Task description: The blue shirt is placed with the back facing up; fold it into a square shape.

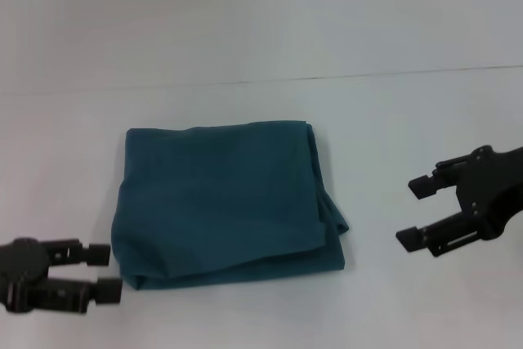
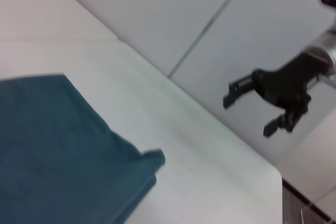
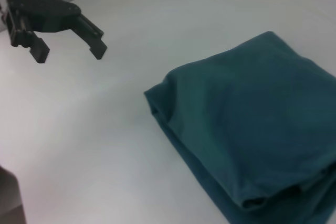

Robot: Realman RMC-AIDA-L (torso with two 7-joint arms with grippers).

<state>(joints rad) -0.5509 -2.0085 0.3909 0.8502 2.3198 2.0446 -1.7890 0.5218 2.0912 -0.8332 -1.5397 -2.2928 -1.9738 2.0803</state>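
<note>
The blue shirt (image 1: 222, 200) lies folded into a rough square in the middle of the white table, with layered edges along its right and near sides. It also shows in the left wrist view (image 2: 58, 156) and in the right wrist view (image 3: 252, 129). My left gripper (image 1: 103, 273) is open and empty, raised above the table off the shirt's near left corner; it shows far off in the right wrist view (image 3: 69, 52). My right gripper (image 1: 415, 213) is open and empty, off to the right of the shirt; it shows far off in the left wrist view (image 2: 248, 115).
The white table (image 1: 261, 46) stretches beyond the shirt, with a thin seam line (image 1: 327, 78) running across it. In the left wrist view the table's corner edge (image 2: 278, 174) shows, with dark floor past it.
</note>
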